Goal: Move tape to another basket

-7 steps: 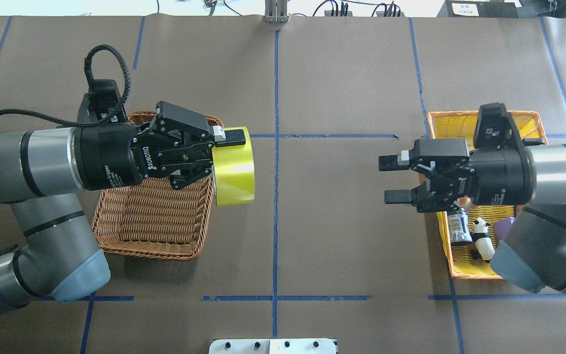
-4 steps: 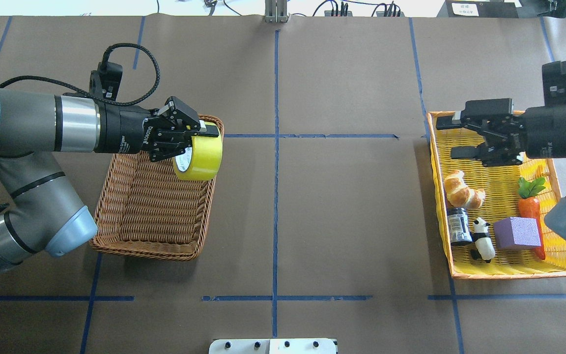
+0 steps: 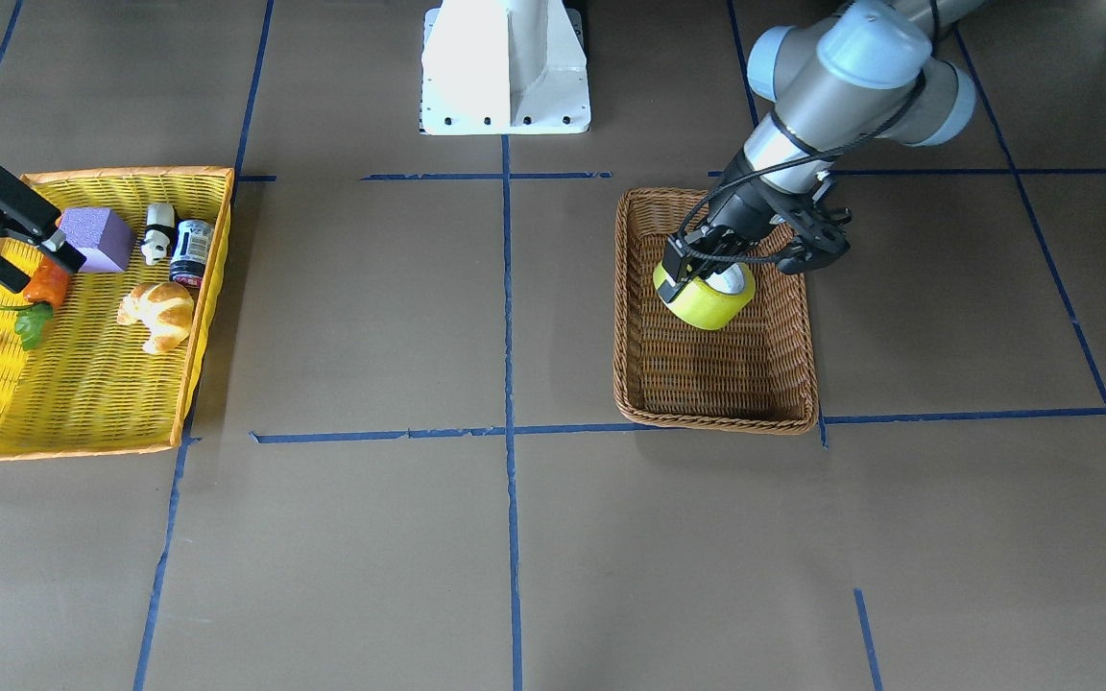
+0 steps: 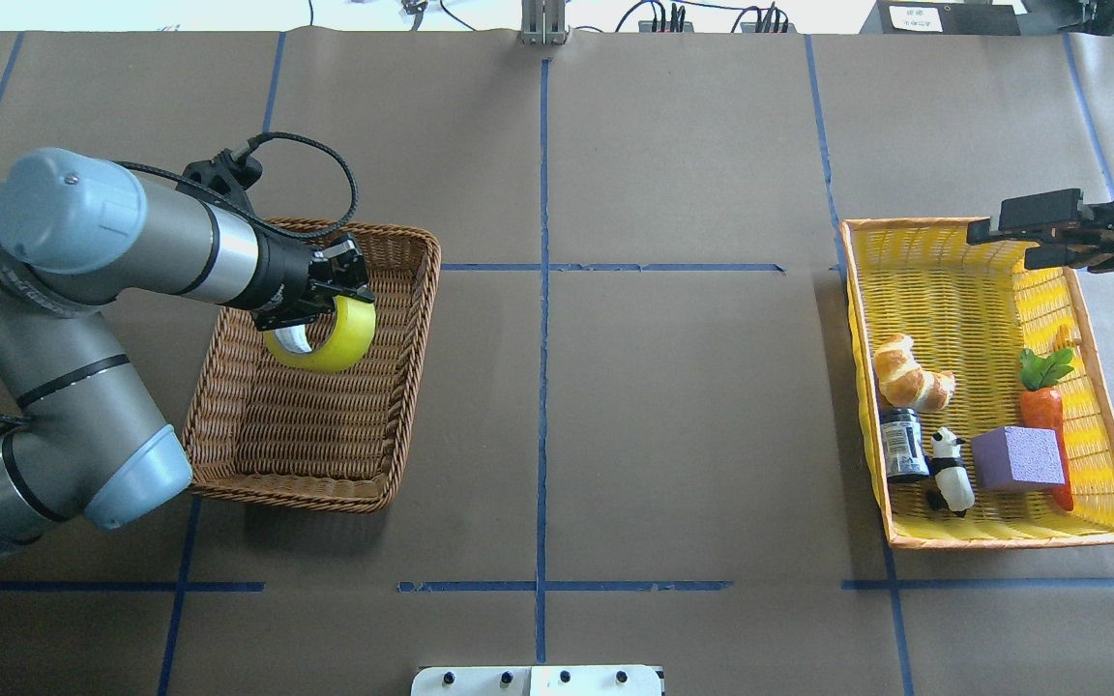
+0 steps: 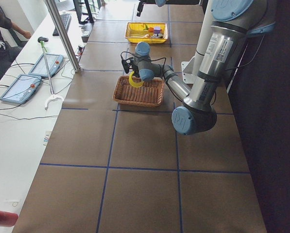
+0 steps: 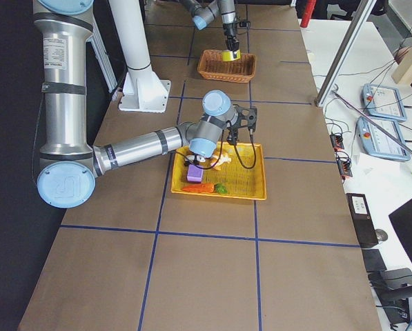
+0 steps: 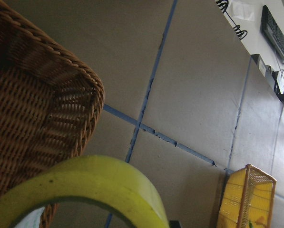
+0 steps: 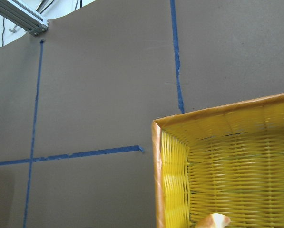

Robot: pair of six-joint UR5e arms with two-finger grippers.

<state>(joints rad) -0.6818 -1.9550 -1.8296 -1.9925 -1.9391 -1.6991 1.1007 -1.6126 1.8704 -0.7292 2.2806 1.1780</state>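
Toward desk's left end: basket (image 4: 310,488), left gripper (image 4: 328,307) over it, fingers pinched on tape (image 4: 346,340), gripping roll's wall. Tape tilted, white core showing, hanging inside basket's outline, roughly mid-basket. Not touching basket floor. Toward right end: tray (image 4: 1002,542) holding croissant (image 4: 913,375), can (image 4: 901,443), panda (image 4: 949,469), purple block (image 4: 1018,457), carrot (image 4: 1040,406). Right gripper (image 4: 1000,245) up over tray's side nearest right edge, jaws spread wide, nothing held.
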